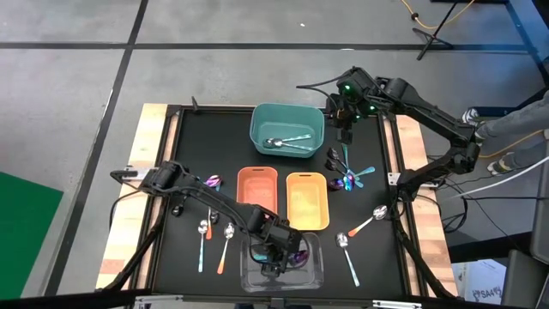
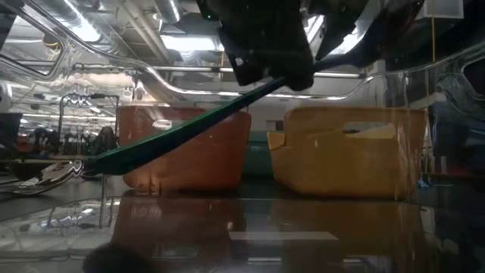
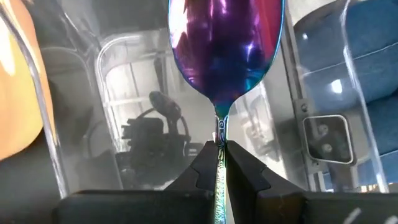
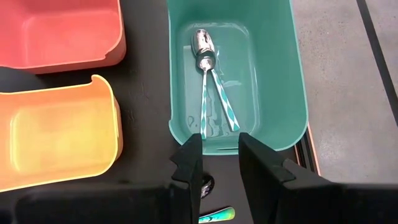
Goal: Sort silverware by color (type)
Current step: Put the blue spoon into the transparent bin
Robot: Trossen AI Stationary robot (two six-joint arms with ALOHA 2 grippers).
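Observation:
My left gripper [image 1: 276,251] is over the clear bin [image 1: 316,276] at the table's near edge, shut on an iridescent purple-teal spoon [image 3: 227,43]. In the low view the spoon [image 2: 182,125] slants down from the gripper [image 2: 265,57]. My right gripper [image 4: 217,162] hangs open and empty beside the teal bin's [image 4: 298,93] right wall, above a heap of black-headed and iridescent utensils [image 1: 347,172]. Two teal-handled spoons [image 4: 208,81] lie flat on the teal bin's floor. More spoons lie flat on the mat: teal-handled [image 1: 203,245], orange-handled [image 1: 225,245], iridescent [image 1: 213,182]. My left gripper pinches the iridescent spoon's thin handle [image 3: 219,152] between its two fingers [image 3: 205,165], a little below the bowl, with the fingers lying along the handle. The spoon is tilted, its handle end lowest inside the clear bin. Whether that end touches the bin floor I cannot tell.
An orange bin [image 1: 256,184] and a yellow bin [image 1: 306,199] stand side by side mid-table between the teal and clear bins. An orange-handled spoon [image 1: 367,223] and a silver spoon [image 1: 347,253] lie near the right edge. The black mat [image 1: 189,146] is bare at the far left.

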